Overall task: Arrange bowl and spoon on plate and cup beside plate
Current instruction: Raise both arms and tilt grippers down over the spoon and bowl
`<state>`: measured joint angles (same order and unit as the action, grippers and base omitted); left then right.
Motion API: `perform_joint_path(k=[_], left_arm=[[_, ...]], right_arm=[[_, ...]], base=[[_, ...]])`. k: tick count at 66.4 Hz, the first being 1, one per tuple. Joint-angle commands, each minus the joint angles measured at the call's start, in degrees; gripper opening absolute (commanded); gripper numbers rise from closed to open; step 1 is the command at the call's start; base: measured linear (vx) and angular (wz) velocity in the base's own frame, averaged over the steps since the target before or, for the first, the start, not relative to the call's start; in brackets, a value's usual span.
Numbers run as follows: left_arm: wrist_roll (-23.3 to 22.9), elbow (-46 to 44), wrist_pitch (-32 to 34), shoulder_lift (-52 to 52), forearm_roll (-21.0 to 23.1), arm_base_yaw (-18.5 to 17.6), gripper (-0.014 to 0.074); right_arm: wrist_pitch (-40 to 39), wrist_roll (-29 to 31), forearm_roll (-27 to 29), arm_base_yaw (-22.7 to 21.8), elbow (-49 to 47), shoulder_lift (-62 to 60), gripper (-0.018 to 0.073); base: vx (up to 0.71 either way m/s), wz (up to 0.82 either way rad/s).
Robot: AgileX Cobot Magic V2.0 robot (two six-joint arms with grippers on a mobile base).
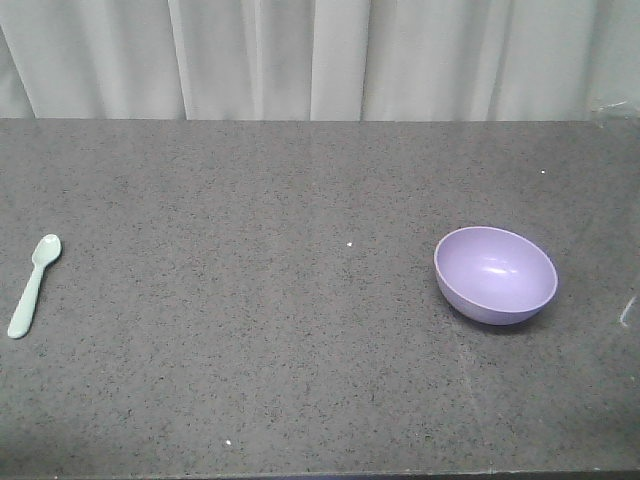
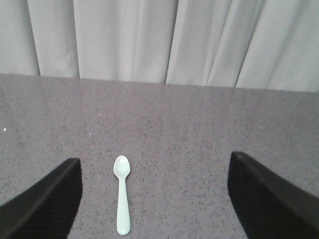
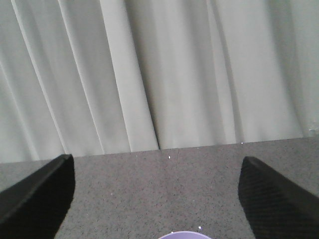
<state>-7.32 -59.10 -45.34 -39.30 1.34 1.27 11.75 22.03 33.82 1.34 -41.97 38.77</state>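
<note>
The lavender bowl [image 1: 496, 273] stands upright on the right part of the dark speckled table [image 1: 250, 350]; only its far rim [image 3: 185, 235] shows at the bottom edge of the right wrist view. The pale mint spoon [image 1: 34, 284] lies flat near the table's left edge, scoop pointing away. In the left wrist view the spoon [image 2: 122, 193] lies between the fingers, left of centre. My left gripper [image 2: 154, 199] is open above the table. My right gripper [image 3: 157, 199] is open too, holding nothing. The plate and the cup are out of view.
A pale grey curtain [image 1: 320, 55] hangs behind the table's far edge. The table's front edge runs along the bottom of the front view. A small pale streak [image 1: 627, 311] shows at the far right edge.
</note>
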Motion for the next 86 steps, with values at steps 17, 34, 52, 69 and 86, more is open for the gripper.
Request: perform_joint_path(k=[17, 34, 52, 69, 86], left_arm=[[0.16, -15.90, -7.31, -23.48, -7.32, 0.06, 0.0503], [0.22, -21.15, -11.38, -36.27, -7.54, 0.06, 0.0503], [0.17, -21.55, -12.07, -45.16, -7.06, 0.06, 0.0503], [0.25, -21.55, -11.04, -51.55, -6.91, 0.72, 0.0503], [0.25, -21.55, -9.71, -56.33, -7.09, 0.94, 0.0501]], right_arm=[[4.07, 2.39, -0.21, 0.06, -6.33, 8.19, 0.0615], [6.12, 2.81, -0.21, 0.06, -6.33, 9.76, 0.0605], [8.06, 3.30, -0.21, 0.06, -6.33, 9.76, 0.0594], [9.22, 3.51, -0.21, 0.06, -6.33, 9.76, 0.0594], [9.65, 3.51, -0.21, 0.06, -6.33, 9.76, 0.0594]], base=[[0.00, 0.00], [0.00, 0.00], [0.00, 0.00], [0.00, 0.00], [0.00, 0.00]])
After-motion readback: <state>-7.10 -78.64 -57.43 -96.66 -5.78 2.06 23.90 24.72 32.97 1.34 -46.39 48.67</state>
